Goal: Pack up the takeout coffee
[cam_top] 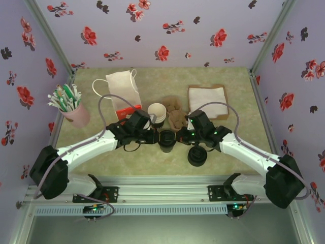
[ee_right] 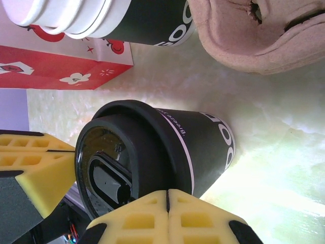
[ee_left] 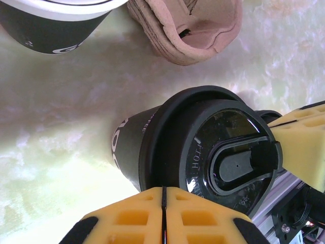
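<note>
Both are closed, fingers together: the left end effector (ee_left: 163, 206) and right end effector (ee_right: 167, 208) are pressed against opposite sides of the takeout coffee (cam_top: 166, 140) — stood upright, long axis vertical, lid upward — midway along the bench (cam_top: 152, 161), toward its near edge.

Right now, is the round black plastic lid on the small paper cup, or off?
On. Both wrist views show the round black plastic lid seated over the rim of the small paper cup.
</note>
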You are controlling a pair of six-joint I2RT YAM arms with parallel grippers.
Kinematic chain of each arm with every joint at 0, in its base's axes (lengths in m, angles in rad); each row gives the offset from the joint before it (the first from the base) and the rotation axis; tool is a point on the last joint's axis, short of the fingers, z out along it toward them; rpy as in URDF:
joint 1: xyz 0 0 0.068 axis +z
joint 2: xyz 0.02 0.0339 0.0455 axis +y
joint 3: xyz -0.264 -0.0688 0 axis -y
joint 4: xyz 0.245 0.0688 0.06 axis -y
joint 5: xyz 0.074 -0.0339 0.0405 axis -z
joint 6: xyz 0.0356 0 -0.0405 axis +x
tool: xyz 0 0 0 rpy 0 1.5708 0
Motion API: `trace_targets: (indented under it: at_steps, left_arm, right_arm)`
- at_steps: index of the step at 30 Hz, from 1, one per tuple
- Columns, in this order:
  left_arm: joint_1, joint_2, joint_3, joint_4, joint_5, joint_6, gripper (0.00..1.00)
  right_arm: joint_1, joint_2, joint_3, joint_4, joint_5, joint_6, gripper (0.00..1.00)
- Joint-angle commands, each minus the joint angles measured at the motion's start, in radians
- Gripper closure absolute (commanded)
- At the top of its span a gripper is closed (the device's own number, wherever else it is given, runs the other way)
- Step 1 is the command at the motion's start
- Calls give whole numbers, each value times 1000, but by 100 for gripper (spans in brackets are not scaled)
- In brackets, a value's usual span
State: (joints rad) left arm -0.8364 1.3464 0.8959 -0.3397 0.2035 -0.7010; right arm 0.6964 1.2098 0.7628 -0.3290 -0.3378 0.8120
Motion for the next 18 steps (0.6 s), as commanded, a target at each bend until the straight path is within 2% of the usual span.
trace_targets:
  at_steps: [1, 12, 15, 18]
  left_arm:
    - [3, -38, -10, -29, 18, -21, 91]
    - [0, -160, 62, -126, 17, -26, 82]
    - [-9, -198, 89, -153, 24, -27, 73]
    - [-27, -251, 117, -181, 25, -14, 58]
  right_arm:
    - [25, -9, 37, -140, 42, -31, 100]
    - [32, -168, 158, -306, 129, -75, 84]
    - [32, -219, 182, -360, 164, -89, 76]
    - [32, -266, 213, -417, 188, -105, 64]
